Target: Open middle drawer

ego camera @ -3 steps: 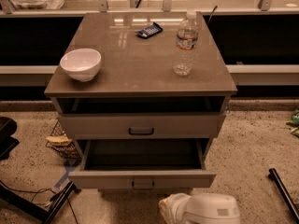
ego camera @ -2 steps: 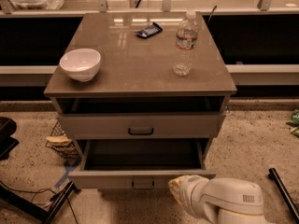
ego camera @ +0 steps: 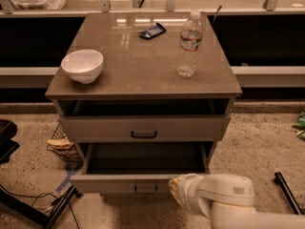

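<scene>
Grey-beige middle drawer [ego camera: 112, 183]: drawn well forward, plain grey inside bare to view, front low in the view beneath the upper drawer [ego camera: 95, 127].
Loop handle [ego camera: 145, 189]: black, centred on that front, free of any grip.
Gripper [ego camera: 177, 191]: at the tip of the white arm [ego camera: 228, 199], low right, just beside the loop handle on its right, close against the drawer front. How far open, cannot tell; no hold on anything to be made out.
Reason for that placing: probably the handle as the one pulling point, hence a frontal approach at handle height.
Upper drawer: front set further back, own pull [ego camera: 144, 134] untouched.
Tabletop [ego camera: 143, 75]: white bowl [ego camera: 82, 66] at left, water bottle [ego camera: 189, 44] upright at right, dark packet [ego camera: 152, 31] at the back. All well above the drawer's path, so little risk of a knock.
Progress: done or nearly so, judging by the depth of inside on show.
</scene>
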Robot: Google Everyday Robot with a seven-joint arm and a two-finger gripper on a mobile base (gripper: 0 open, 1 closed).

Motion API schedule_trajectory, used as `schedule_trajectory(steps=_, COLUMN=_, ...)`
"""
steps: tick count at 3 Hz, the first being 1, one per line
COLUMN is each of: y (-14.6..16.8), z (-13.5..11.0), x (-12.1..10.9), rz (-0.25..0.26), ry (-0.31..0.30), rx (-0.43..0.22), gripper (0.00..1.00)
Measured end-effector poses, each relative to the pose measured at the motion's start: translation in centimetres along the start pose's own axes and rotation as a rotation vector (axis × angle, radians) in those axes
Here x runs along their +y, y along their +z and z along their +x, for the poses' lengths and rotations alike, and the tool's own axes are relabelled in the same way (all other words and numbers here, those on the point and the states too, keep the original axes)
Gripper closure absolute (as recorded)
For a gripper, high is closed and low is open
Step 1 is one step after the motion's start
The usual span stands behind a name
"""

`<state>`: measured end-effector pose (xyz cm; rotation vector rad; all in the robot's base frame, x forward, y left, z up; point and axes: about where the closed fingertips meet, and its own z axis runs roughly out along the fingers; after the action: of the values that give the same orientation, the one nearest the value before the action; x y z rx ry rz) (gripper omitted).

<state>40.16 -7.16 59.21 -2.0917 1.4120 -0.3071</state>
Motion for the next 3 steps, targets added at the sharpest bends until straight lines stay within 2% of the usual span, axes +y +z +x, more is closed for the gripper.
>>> schedule_trajectory(steps=1, y=4.6, z=0.1, x=-2.5, rz=-0.039, ry=0.010, rx=0.010, gripper=1.00)
schedule_trajectory(steps=2, y=10.5, z=0.1, x=-5.2, rz=-0.078, ry=0.020, rx=0.001, gripper=1.00)
schedule_trajectory(steps=3, y=15.1, z=0.7, x=-6.2, rz=-0.117, ry=0.037, rx=-0.001, gripper=1.00)
